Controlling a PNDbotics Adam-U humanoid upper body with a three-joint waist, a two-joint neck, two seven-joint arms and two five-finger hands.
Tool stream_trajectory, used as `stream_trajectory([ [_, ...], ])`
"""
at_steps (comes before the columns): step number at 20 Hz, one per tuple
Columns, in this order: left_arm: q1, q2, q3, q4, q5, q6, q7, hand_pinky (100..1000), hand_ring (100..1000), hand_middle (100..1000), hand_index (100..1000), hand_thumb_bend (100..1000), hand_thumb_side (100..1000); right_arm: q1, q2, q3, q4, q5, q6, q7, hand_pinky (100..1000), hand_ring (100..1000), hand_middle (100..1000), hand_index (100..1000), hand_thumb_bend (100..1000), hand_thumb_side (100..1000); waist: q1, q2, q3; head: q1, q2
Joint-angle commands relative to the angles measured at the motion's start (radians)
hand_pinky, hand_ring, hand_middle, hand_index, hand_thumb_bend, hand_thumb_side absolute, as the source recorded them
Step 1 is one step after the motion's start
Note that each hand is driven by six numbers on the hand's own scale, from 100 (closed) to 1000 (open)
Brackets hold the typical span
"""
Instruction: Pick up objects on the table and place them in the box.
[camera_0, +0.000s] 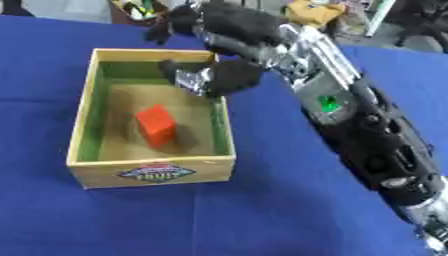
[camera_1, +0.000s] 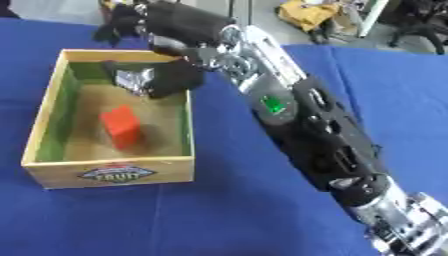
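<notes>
- The red block (camera_0: 157, 125) lies on the floor of the wooden box (camera_0: 80, 107).
- The right hand (camera_0: 219, 77) hangs over the box's far right corner, beyond the block; whether its fingers are apart or together, I cannot tell.
- No left hand shows.

robot lab or workshop, blue-clothed table (camera_0: 262, 210), cluttered floor (camera_1: 308, 15), chair base (camera_1: 420, 30)
</notes>
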Motion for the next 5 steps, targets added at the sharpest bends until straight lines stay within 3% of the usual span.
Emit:
stream_trajectory([
  [1, 0.002, 0.016, 0.016, -0.019, -0.012, -0.002, 0.014, 285, 412, 455, 633, 100, 924, 0.02, -0.071, -0.077, -0.141, -0.163, 0.117, -0.129, 744, 781, 681, 847, 100, 941, 0.012, -0.026, -0.013, 0.02, 0.014],
  [3, 0.005, 0.017, 0.02, -0.019, -0.018, -0.002, 0.025, 286, 413, 455, 633, 100, 926, 0.051, -0.107, -0.114, -0.207, -0.27, 0.154, -0.222, 771, 813, 707, 838, 100, 915, 0.014, -0.03, -0.027, 0.035, 0.023],
  [5, 0.008, 0.018, 0.023, -0.019, -0.024, -0.003, 0.034, 285, 412, 455, 633, 100, 931, 0.083, -0.154, -0.15, -0.224, -0.36, 0.133, -0.311, 789, 836, 727, 832, 100, 905, 0.016, -0.035, -0.042, 0.053, 0.03],
])
